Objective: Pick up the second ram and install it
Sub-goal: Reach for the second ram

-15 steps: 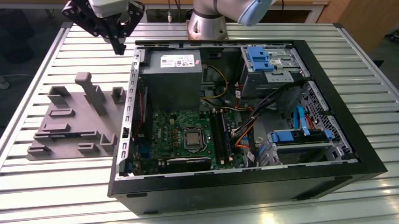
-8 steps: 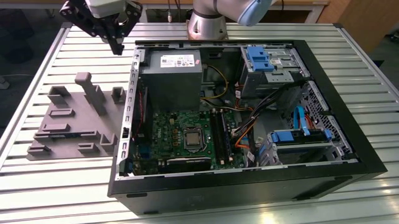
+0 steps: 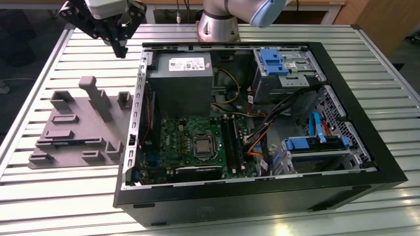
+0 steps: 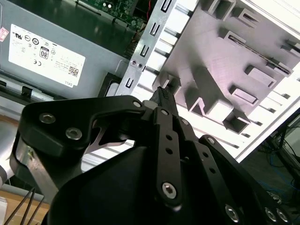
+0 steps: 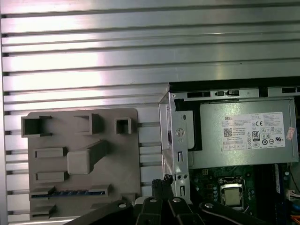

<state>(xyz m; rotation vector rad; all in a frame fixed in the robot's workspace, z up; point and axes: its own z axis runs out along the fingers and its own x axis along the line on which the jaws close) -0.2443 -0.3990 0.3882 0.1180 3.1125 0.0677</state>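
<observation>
The second ram [image 3: 66,142] lies flat in a low slot of the grey holder block [image 3: 78,123] on the exterior view's left; its dark blue-green edge [image 5: 70,192] also shows in the first wrist view. My gripper [image 3: 121,50] hangs high above the table's far side, beyond the holder and next to the case's corner. Its fingers meet at the tips with nothing between them, as both wrist views show [image 4: 162,93] [image 5: 161,182]. The green motherboard [image 3: 187,130] with its long black slots [image 3: 229,140] lies inside the open case.
The open black computer case [image 3: 367,147] takes up the middle of the slatted metal table [image 3: 39,196]. Inside are a grey power supply [image 3: 180,73], blue drive brackets [image 3: 272,61] and loose cables [image 3: 262,132]. The arm's base [image 3: 217,24] stands behind the case.
</observation>
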